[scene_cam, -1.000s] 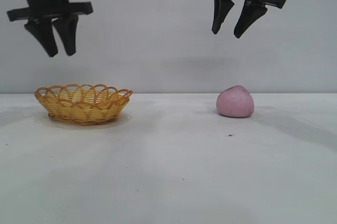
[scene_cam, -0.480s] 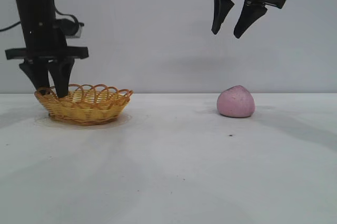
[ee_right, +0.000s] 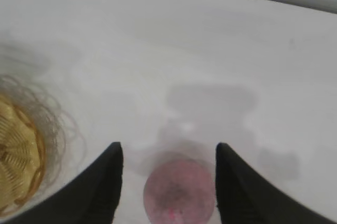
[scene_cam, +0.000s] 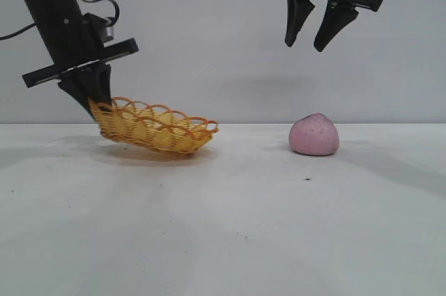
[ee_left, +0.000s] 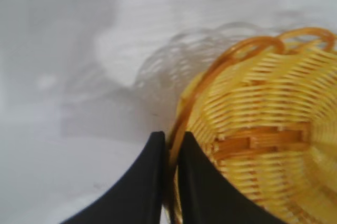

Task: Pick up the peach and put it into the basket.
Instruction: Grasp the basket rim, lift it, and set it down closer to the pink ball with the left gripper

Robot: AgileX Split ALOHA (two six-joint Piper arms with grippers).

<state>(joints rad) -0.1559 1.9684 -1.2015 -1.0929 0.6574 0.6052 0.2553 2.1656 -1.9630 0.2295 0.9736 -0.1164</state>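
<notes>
Left gripper (scene_cam: 94,99): jaws pressed together on the orange scalloped rim of the wicker basket (scene_cam: 157,129), pinching it at its outer end. The basket hangs tilted, gripped end raised, far end low near or on the white table (scene_cam: 223,226); whether it touches cannot be told. In my judgement the rim grip serves to drag or carry the basket toward the fruit, shortening the transfer.

Centre of the table: bare between basket and peach, which lie well apart.

Peach (scene_cam: 314,135): rests flat-based on the table, untouched.

Right gripper (scene_cam: 313,31): hangs high above the peach, fingers apart and pointing down, holding nothing. The wrist view frames the peach between its fingertips, so it appears lined up for a descent
</notes>
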